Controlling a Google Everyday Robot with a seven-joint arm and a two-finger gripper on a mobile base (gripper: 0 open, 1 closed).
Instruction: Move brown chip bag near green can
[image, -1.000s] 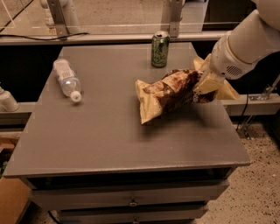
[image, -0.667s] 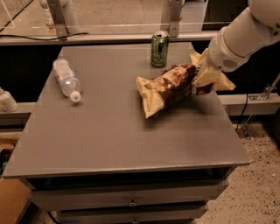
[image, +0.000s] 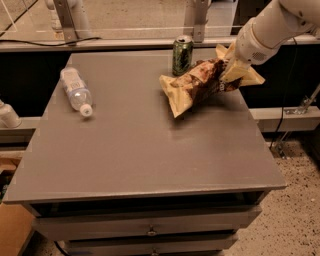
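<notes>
Camera view, the only one I've got: the gripper (image: 232, 75) sits at the bench's (image: 140, 155) far right, roughly 2 o'clock from bench centre. Its fingers (image: 229, 73) are pinched shut on the right end of the brown chip bag (image: 197, 82); most of them is buried in the crinkled foil, but the bag hangs from them w/ a shadow beneath, so I read it as a firm hold.

Bag's long axis runs approx 2-to-8 o'clock, held end high at 2, free pale end drooping toward 8, low over the bench. From the fingers the whole bag trails off at 8 o'clock.

The green can (image: 182, 55) stands upright at the back edge, approx 11 o'clock from the bag's middle and 10 o'clock from the gripper. Bag's upper-left edge looks just beside the can's base; can't tell whether they touch.

My call: bag is practically there, so what's left is a set-down w/o swinging the free end into the can.

Clear bottle (image: 76, 90) lies well apart at 9 o'clock, no factor.
</notes>
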